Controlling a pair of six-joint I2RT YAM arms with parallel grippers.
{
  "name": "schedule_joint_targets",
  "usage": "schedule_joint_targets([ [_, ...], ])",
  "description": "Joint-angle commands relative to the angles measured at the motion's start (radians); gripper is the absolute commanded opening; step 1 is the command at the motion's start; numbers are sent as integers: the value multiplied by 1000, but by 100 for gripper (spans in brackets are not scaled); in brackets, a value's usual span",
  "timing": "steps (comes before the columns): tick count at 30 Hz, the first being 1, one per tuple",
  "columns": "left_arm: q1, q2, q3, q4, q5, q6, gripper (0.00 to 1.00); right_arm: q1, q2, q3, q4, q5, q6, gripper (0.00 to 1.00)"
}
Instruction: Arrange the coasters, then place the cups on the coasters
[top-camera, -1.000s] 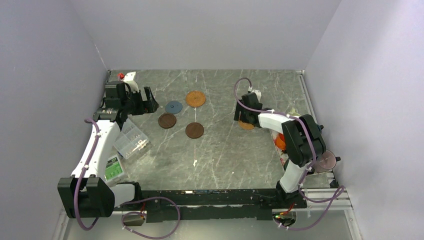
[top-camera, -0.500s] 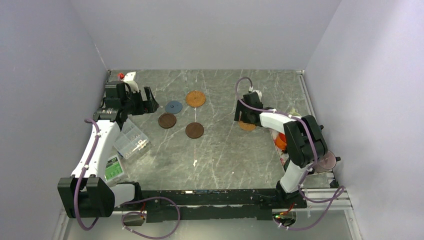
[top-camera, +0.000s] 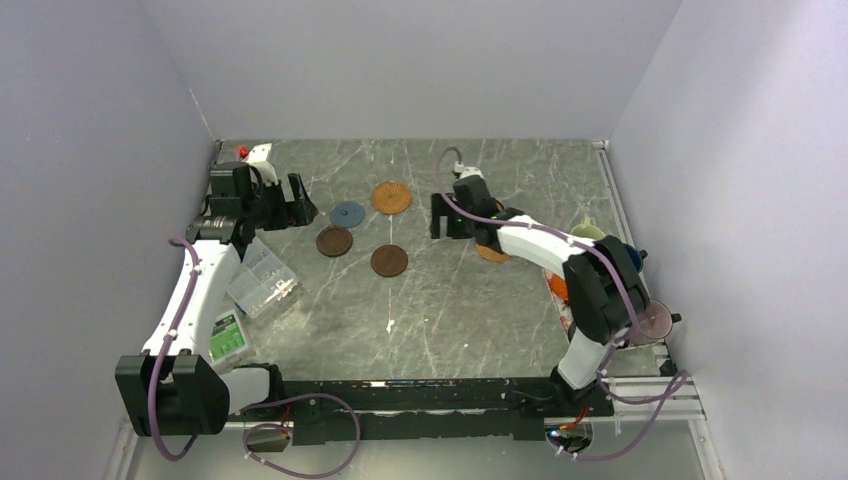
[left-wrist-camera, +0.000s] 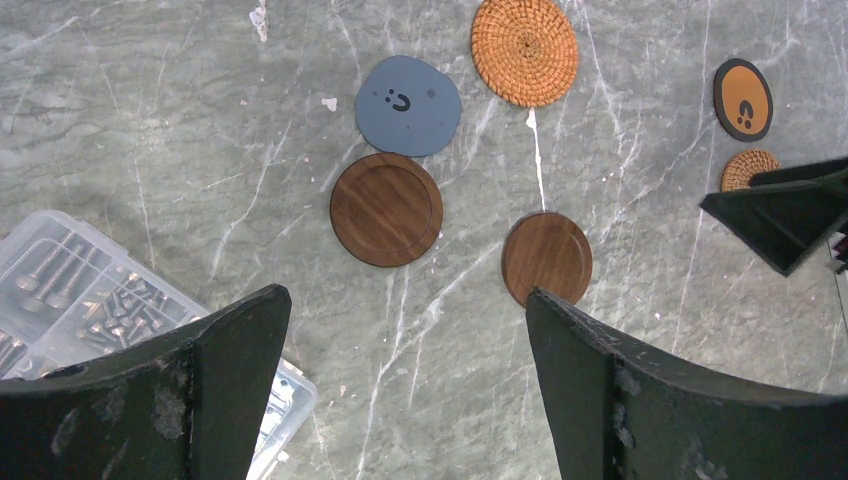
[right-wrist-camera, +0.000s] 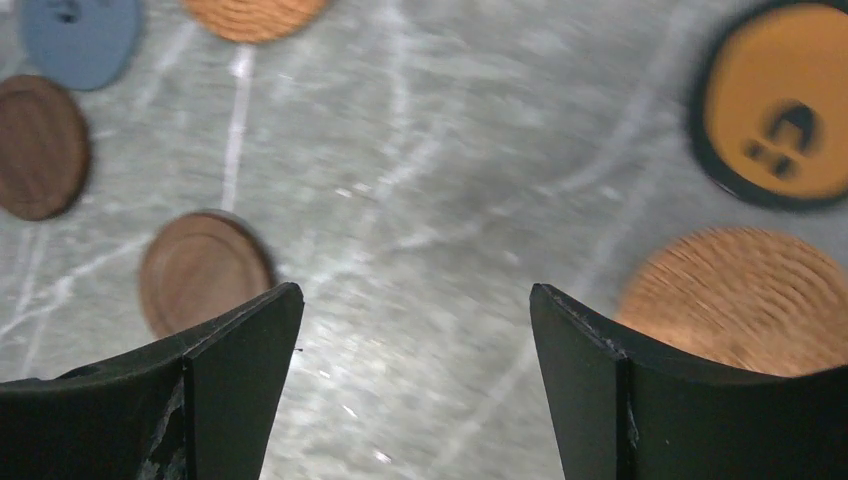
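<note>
Hovering open and empty beside two stray coasters (right-wrist-camera: 745, 300) midway across the desk (top-camera: 450, 310), the right tool (right-wrist-camera: 415, 290) likely means to fetch another from the four near the open left tool (left-wrist-camera: 407, 293); cups (top-camera: 590, 232) wait at the right edge.

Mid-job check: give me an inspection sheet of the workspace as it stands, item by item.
Surface: grey marble table, a few white specks.
Job's things: six bare coasters. The blue-grey coaster, woven coaster, left brown coaster and near brown coaster are grouped centre-left. The orange-faced coaster and second woven coaster are by the right arm. The cups are clustered at the right edge, partly hidden.
Clutter: clear screw box; green-labelled box.
Grippers: left gripper open, empty; right gripper open, empty.
Cables: purple cables along both arms, none lying on coasters.
Surroundings: plain lilac walls.
</note>
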Motion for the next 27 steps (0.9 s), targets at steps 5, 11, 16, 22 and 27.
schedule_joint_targets([
  [5,-5,-26,3,17,-7,-17,94,97,217,268,102,-69,-43,86],
  [11,-4,-27,6,15,-6,-18,94,113,365,425,154,-129,-50,83],
  [16,-5,-26,14,-1,-20,-23,94,125,441,474,227,-150,-22,80],
  [22,-4,-28,20,-9,-23,-24,94,137,535,582,257,-170,-38,79],
  [27,-4,-29,23,-13,-24,-25,94,140,633,703,241,-183,-44,79],
])
